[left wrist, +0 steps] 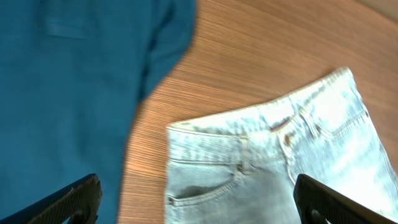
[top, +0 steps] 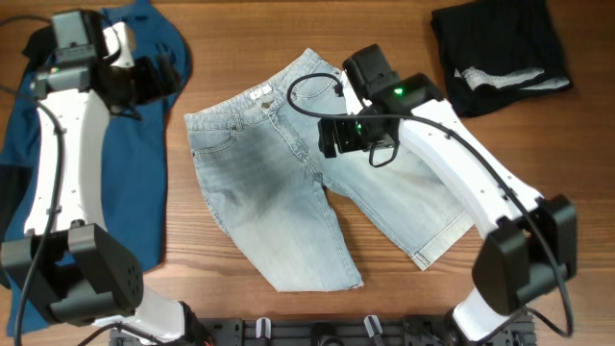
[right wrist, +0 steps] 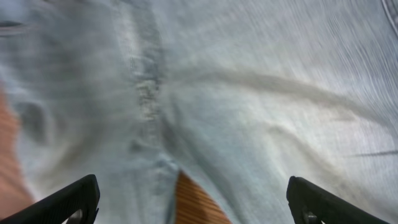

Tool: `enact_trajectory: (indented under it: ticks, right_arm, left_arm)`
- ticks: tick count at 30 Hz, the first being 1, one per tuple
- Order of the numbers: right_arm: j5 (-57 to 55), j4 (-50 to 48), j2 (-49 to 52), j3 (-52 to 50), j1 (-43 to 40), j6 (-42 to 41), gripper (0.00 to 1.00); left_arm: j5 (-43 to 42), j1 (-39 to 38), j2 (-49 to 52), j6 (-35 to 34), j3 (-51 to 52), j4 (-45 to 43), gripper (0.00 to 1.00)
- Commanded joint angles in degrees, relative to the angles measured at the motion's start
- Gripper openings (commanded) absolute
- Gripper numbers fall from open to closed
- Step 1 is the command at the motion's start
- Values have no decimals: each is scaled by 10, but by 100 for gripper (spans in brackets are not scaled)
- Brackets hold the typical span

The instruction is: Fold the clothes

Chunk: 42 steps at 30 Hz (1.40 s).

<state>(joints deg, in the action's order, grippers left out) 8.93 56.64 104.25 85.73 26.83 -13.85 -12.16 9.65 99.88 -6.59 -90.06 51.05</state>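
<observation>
Mid-table: pale, faded-blue denim shorts [top: 279, 192] lie flat, waistband toward far edge. Over the crotch seam hovers right gripper [right wrist: 193, 208], jaws spread. The left gripper [left wrist: 199, 208], near far-left corner, is spread too. Judgement: pinch one cuff cleanly, fold leg across.

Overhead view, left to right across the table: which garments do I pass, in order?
deep-blue shirt → pale denim shorts → black garments. The arms overlap the clothes, so they are left out of the order.
</observation>
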Motion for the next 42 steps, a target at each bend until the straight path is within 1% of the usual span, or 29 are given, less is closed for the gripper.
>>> enact_trajectory:
  ticks: [1,5,9,14,19,20,27,29,31,34,38,40,41,42]
  right_arm:
    - [-16,1,70,-7,5,8,98]
    - [-15,2,130,-7,10,21,98]
    - [-23,-6,164,-7,10,20,98]
    - [-72,-66,212,-7,9,8,97]
    - [-158,-151,260,-7,7,-12,93]
    - [-168,-173,270,-7,3,-13,93]
    - [-169,-362,315,-3,-43,-9,84]
    - [-168,-395,327,9,-59,2,83]
    - [-166,-407,337,33,-72,4,83]
    - [-147,-379,344,117,-92,32,83]
    - [-137,-294,344,249,-101,61,84]
    - [-129,-225,344,309,-100,79,91]
    - [-118,-174,343,344,-100,86,97]
    - [-102,-121,342,377,-100,93,99]
  left_arm:
    - [-3,-32,5,17,-2,1,99]
    - [43,-55,5,17,-2,5,100]
    - [43,-56,5,17,-2,4,100]
    - [43,-56,5,17,-2,-4,100]
    - [43,-56,5,17,-2,-4,100]
    - [43,-56,5,17,-2,-4,100]
    - [43,-57,13,17,-2,6,100]
    - [43,-57,19,17,-2,13,100]
    - [43,-57,25,17,-2,21,100]
    - [40,-57,42,17,-2,35,100]
    - [38,-58,61,17,-2,41,100]
    - [39,-61,71,17,-2,35,100]
    - [39,-62,78,17,-2,27,100]
    - [38,-64,89,19,-2,12,100]
